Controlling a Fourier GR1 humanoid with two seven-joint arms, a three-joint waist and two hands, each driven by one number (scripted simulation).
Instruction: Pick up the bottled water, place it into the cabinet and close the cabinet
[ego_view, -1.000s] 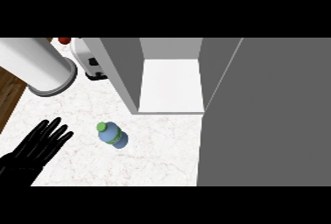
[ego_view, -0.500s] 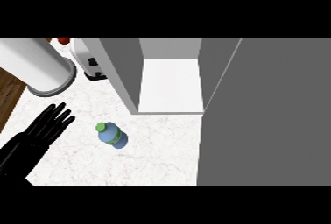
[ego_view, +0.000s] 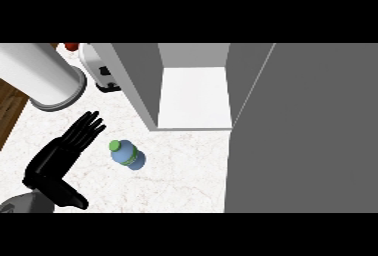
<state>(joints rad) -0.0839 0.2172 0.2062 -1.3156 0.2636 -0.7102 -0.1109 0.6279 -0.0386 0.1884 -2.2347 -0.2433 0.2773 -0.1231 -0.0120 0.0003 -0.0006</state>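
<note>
- While the bottle (ego_view: 127, 155) stands on the marbled surface (ego_view: 177, 175), the left robot hand (ego_view: 63, 152) lies just beside it on its left, apart from it, fingers straight and released, holding nothing.
- Its thumb (ego_view: 68, 196) juts toward the lower edge, and the grey forearm (ego_view: 26, 204) shows at the bottom left corner.
- Blue with a green cap (ego_view: 115, 145), the bottle sits in front of the open cabinet (ego_view: 193, 95), near its left wall.
- A grey door (ego_view: 310, 135) fills the right side.
- A white cylinder (ego_view: 37, 75) rests at the upper left, with a white appliance (ego_view: 100, 70) to its right.
</note>
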